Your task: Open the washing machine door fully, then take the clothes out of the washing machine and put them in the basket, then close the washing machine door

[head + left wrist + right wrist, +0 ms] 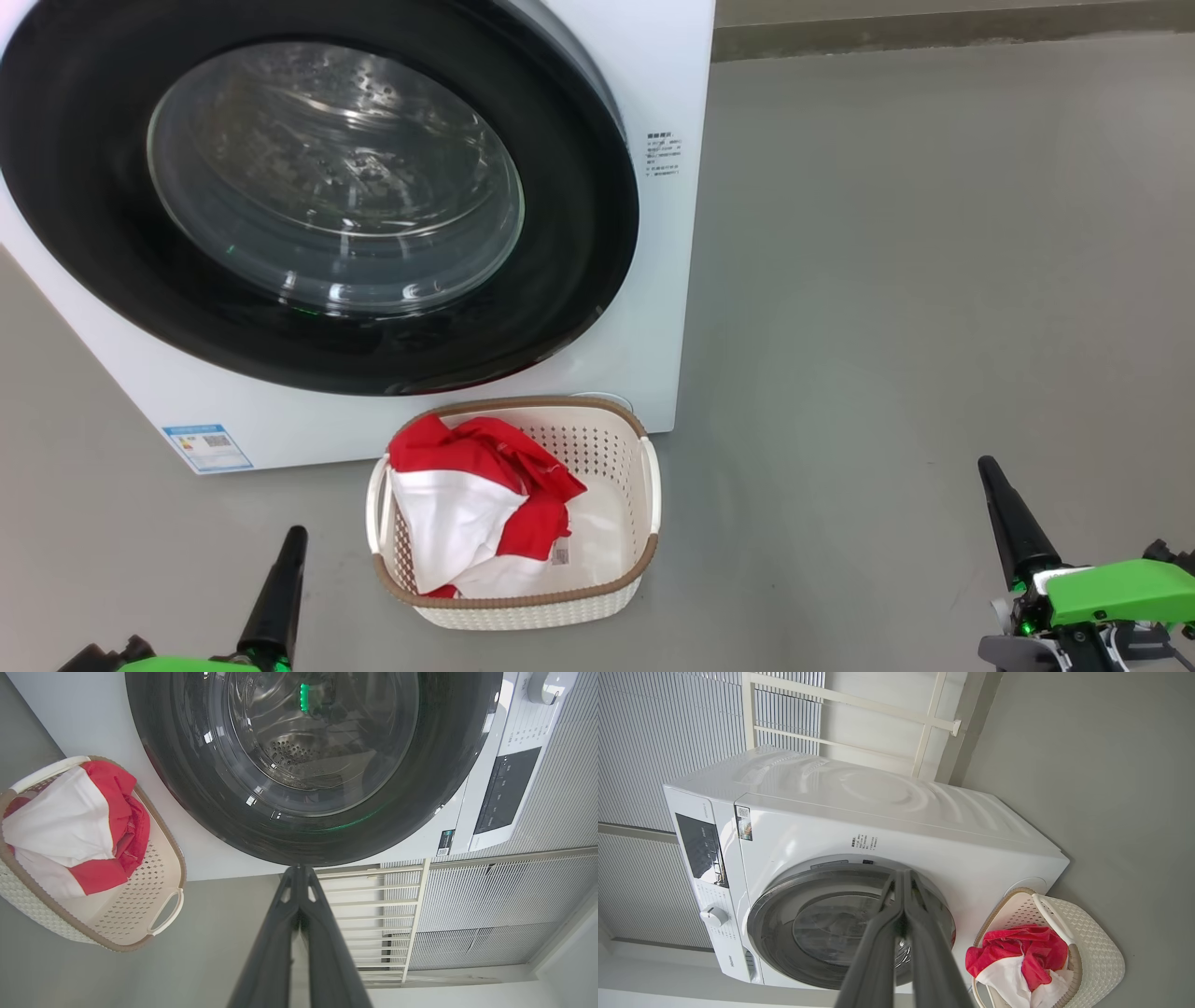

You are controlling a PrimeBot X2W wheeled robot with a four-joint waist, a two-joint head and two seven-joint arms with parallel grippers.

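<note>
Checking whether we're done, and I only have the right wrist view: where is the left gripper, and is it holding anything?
Observer: The left gripper hangs low, left of the basket, fingers shut on nothing.
Operator: Anything in the drum?
Observer: Through the washing machine door, the drum looks like bare perforated steel.
Operator: How do the clothes sit in the basket?
Observer: The clothes are heaped at its left end; its right end is bare.

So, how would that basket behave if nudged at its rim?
The basket probably slides rather than tips: it sits low and wide on smooth floor. Likely light: thin perforated plastic holding only the clothes. They lie to one side, so it may swivel.
</note>
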